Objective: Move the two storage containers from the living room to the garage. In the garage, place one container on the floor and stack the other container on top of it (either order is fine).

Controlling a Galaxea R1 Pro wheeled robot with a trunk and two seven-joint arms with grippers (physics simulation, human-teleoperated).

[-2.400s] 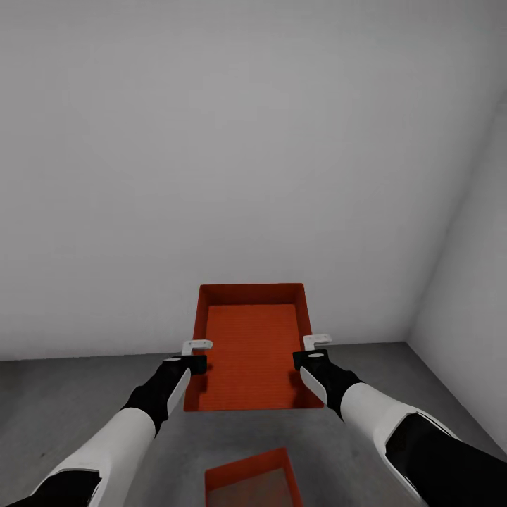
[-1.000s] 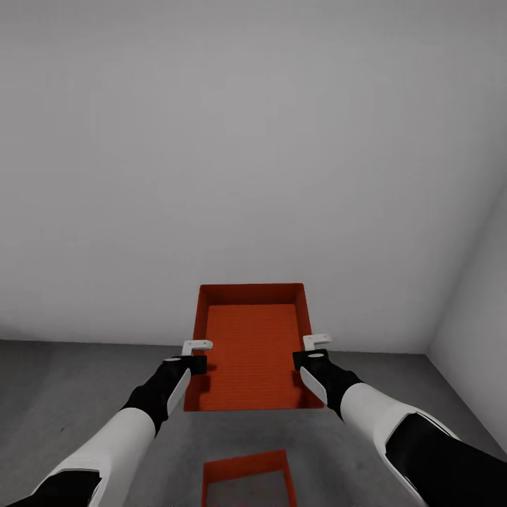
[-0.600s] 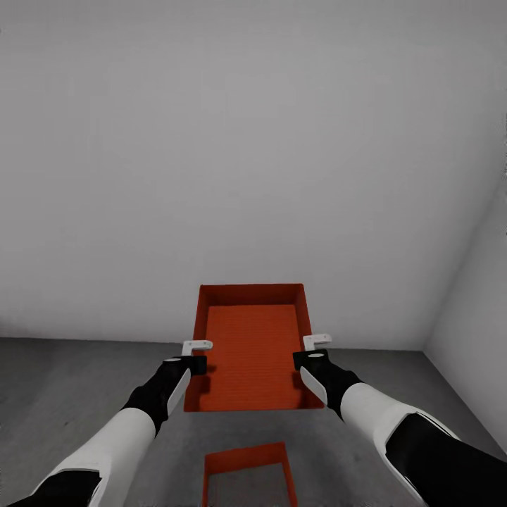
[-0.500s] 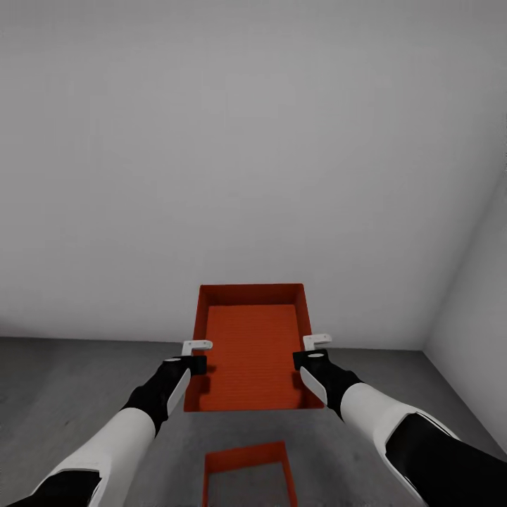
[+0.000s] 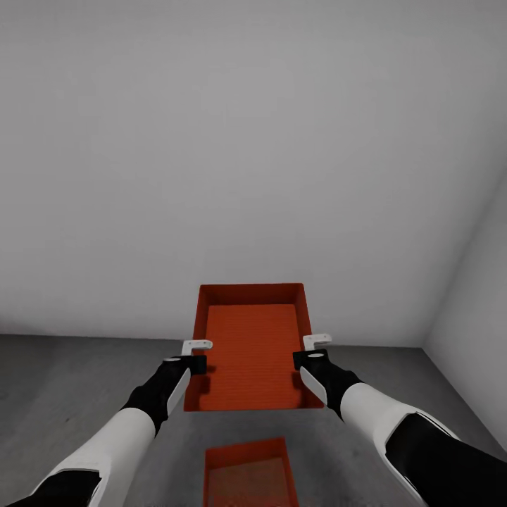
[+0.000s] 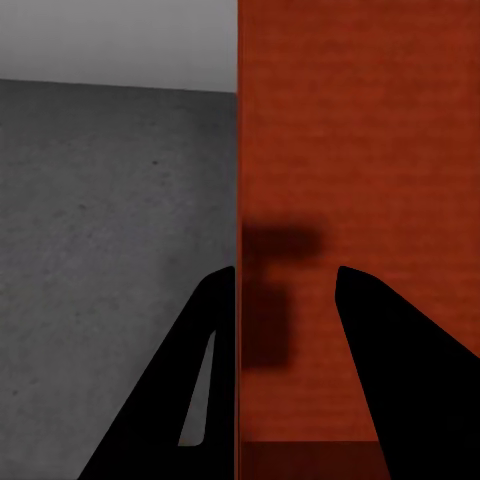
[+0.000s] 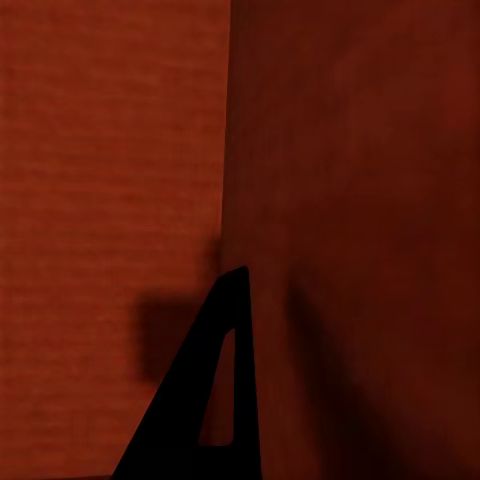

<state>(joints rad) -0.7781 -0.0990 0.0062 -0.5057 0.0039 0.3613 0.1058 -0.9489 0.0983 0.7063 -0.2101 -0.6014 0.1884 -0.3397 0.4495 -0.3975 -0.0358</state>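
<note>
Bins and tools in the garage corner. The upper bin (image 5: 250,348) hangs in the air between the two tools, its open top facing the head camera. The left tool (image 5: 198,355) is clamped on the bin's left wall, one finger (image 6: 170,400) outside the wall and the other inside, as the left wrist view shows. The right tool (image 5: 310,352) sits at the bin's right wall; in the right wrist view one dark finger (image 7: 205,400) lies against the orange inner surface, the second finger is hidden, and its grip cannot be judged. The lower bin (image 5: 248,473) rests on the grey floor (image 5: 63,401) below the tools and nearer the robot, cut off by the picture's lower edge. Open floor extends to the outer side of each tool. The white back wall (image 5: 211,162) stands beyond the tools, and a side wall (image 5: 479,338) closes the room beyond the right tool, the two meeting in a corner. How far the held bin is above the lower one cannot be told.
</note>
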